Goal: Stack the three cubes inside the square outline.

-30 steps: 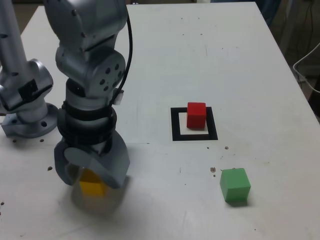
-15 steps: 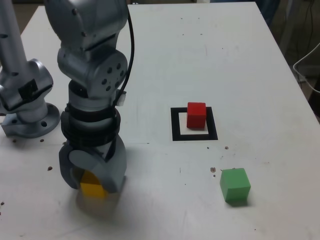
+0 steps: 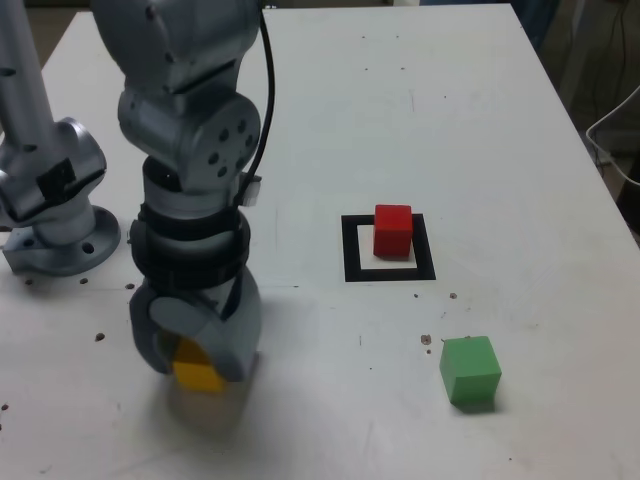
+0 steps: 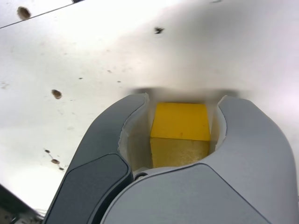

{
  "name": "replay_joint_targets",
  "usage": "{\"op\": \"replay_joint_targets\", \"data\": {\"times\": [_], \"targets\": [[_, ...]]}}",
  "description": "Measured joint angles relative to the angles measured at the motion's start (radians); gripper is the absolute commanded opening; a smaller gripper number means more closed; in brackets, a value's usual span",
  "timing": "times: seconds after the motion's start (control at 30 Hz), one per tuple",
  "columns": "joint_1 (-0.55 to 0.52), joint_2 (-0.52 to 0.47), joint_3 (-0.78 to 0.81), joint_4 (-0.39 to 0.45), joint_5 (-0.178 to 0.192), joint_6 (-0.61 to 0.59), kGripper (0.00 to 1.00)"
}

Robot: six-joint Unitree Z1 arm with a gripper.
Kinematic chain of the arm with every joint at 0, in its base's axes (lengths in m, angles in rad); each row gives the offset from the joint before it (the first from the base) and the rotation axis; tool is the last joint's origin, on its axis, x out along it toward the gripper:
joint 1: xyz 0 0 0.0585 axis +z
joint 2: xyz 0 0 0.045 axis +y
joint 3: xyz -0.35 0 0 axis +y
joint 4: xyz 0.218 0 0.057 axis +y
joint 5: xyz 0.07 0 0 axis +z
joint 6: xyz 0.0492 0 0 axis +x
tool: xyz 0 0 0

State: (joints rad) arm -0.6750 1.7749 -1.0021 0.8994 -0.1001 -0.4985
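My gripper (image 3: 198, 358) points straight down near the table's front on the exterior view's left, shut on the yellow cube (image 3: 198, 367). In the wrist view the yellow cube (image 4: 180, 133) sits pressed between the two grey fingers (image 4: 117, 140), a little above the table. The red cube (image 3: 393, 230) stands inside the square outline (image 3: 350, 250), toward its far side. To the exterior view's right, near the front edge, lies the green cube (image 3: 470, 370).
The arm's grey base (image 3: 55, 215) is bolted at the exterior view's left. Small dark specks (image 3: 426, 340) dot the white table (image 3: 400, 110). A white cable (image 3: 615, 130) hangs past the table's right edge.
The fingers have closed onto the yellow cube. The gripper and cube have since hardly moved in the exterior view.
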Motion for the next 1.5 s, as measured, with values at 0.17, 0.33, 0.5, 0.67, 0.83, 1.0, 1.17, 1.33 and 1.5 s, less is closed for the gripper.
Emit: {"op": "replay_joint_targets", "data": {"times": [0.17, 0.33, 0.5, 0.67, 0.83, 1.0, 1.17, 1.33, 1.5], "targets": [[0.04, -0.014, -0.064, 0.066, 0.081, 0.001, 0.06], [0.114, -0.027, -0.16, 0.19, 0.154, 0.042, 0.09], [0.216, -0.027, -0.286, 0.337, 0.205, 0.127, 0.09], [0.31, -0.005, -0.4, 0.399, 0.21, 0.209, 0.09], [0.389, 0.035, -0.495, 0.427, 0.21, 0.288, 0.09], [0.452, 0.078, -0.55, 0.445, 0.204, 0.345, 0.09], [0.506, 0.12, -0.603, 0.467, 0.196, 0.39, 0.09], [0.545, 0.167, -0.649, 0.477, 0.178, 0.412, 0.09], [0.576, 0.211, -0.7, 0.49, 0.17, 0.427, 0.09]]}}
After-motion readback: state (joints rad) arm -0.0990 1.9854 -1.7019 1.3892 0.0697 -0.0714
